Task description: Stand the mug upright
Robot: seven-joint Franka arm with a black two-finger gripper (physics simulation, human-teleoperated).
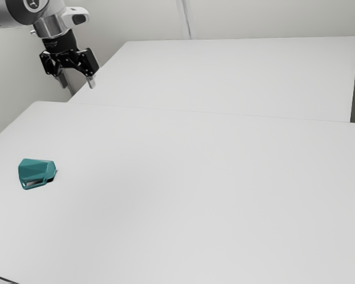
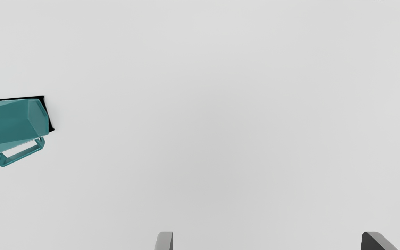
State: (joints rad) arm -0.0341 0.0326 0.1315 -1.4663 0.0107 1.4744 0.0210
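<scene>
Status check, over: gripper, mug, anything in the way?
Gripper open, holding nothing, clear of the mug. Mug lying on its side on the table. Possible snag: its handle, if fingers close on that side.

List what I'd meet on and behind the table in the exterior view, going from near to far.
Thin dark line → teal mug, lying on its side → faint seam → tabletop beyond it → back wall.

From where I stand: teal mug (image 1: 36, 171) on its side, white table (image 1: 195, 195), exterior view's left. Black gripper (image 1: 77, 84) up at upper left, fingers apart, well clear of mug. Second white surface (image 1: 242, 77) behind, thin dark line (image 1: 3, 278) at near left corner.
</scene>
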